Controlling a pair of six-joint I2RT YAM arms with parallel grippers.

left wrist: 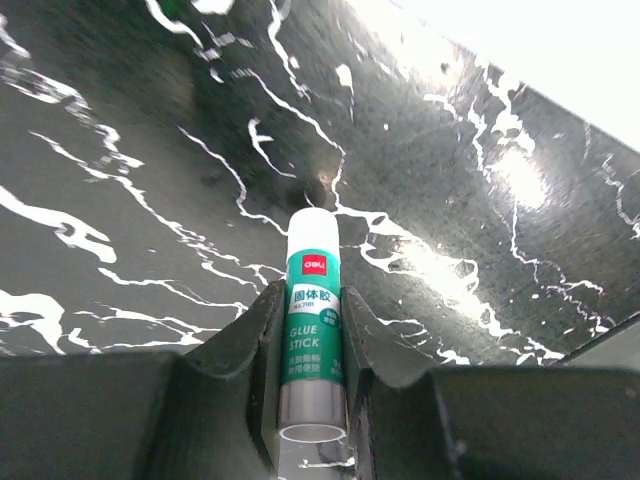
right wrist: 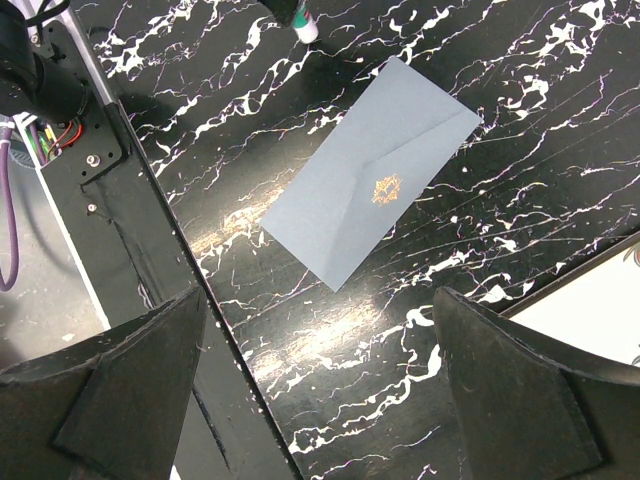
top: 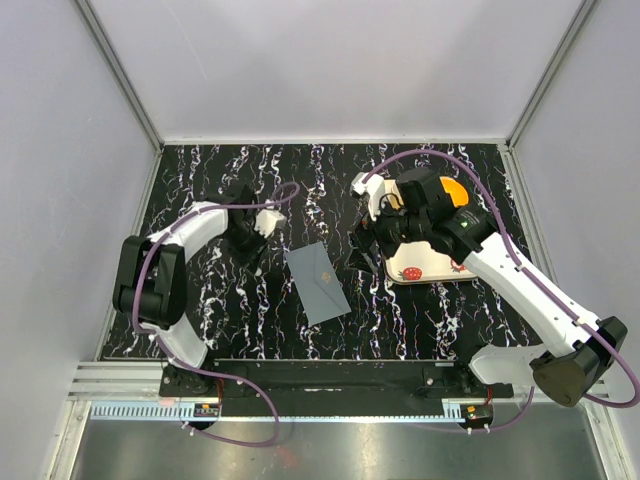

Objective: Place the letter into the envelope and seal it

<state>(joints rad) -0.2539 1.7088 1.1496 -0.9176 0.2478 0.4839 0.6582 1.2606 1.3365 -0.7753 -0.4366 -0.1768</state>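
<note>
Right wrist, envelope [right wrist: 370,185] beyond spread jaws (flat)

Tray [top: 436,271] mostly hidden under right arm [top: 500,265]; envelope [right wrist: 335,220] emblem [right wrist: 386,189] too small.

Bright, even overhead light fills the top view, shadows soft. In the left wrist view the glossy tabletop [left wrist: 480,200] glares hard, the frame's upper right corner washed out white; the glue stick [left wrist: 313,330] label reads sharp. The right wrist view shows the envelope [right wrist: 372,185] crisply, while the right gripper [right wrist: 320,300] has fingers [right wrist: 120,390] dark, perhaps defocused.
</note>
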